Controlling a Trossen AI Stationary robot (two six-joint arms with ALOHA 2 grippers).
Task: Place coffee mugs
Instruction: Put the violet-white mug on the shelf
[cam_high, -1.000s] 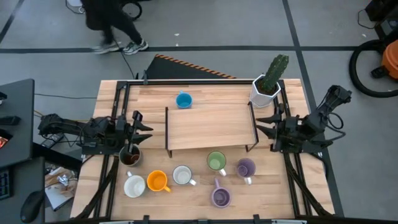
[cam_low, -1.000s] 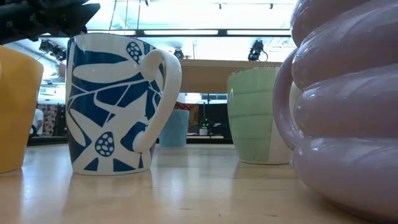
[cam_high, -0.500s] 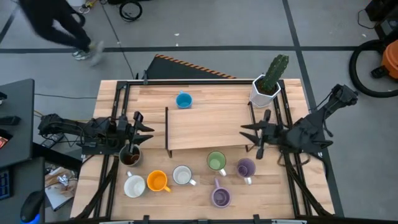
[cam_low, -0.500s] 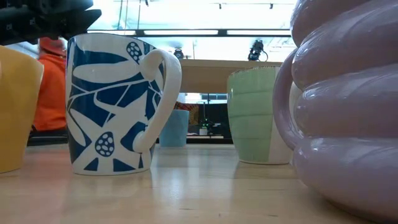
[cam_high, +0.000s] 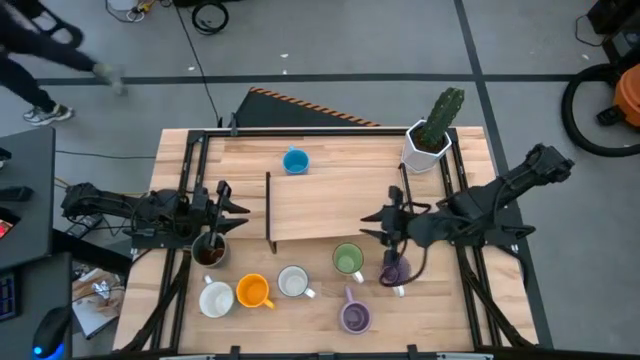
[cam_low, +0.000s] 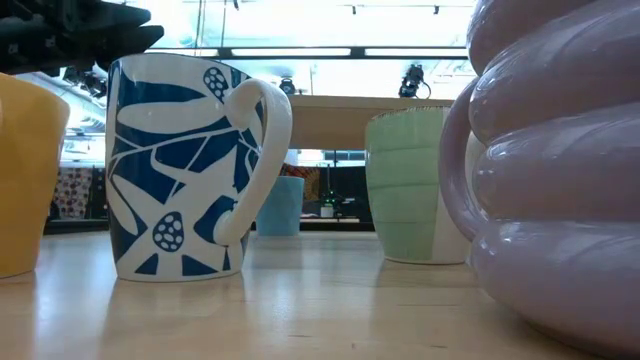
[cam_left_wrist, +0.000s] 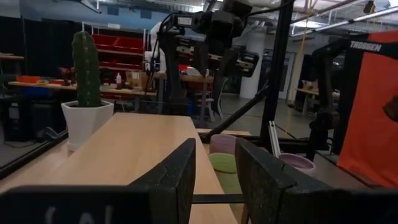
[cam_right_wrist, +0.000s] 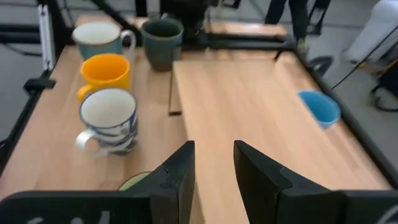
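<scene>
I see the wooden riser (cam_high: 338, 205) mid-table, the blue mug (cam_high: 295, 161) behind it. My right gripper (cam_high: 381, 228), fingers apart and empty, reaches over the riser's front corner, just above the green mug (cam_high: 348, 260) and a purple mug (cam_high: 395, 270). My left gripper (cam_high: 232, 208) waits above the dark brown mug (cam_high: 209, 254), apparently parted too. Orange mug (cam_high: 252, 291) and blue-patterned white mug (cam_high: 293, 283) sit nearer the front.

Robotics lab or workshop: grey taped concrete floor (cam_high: 330, 40), red storage shelving (cam_left_wrist: 127, 46), cables, framed wooden table (cam_high: 330, 150).
</scene>
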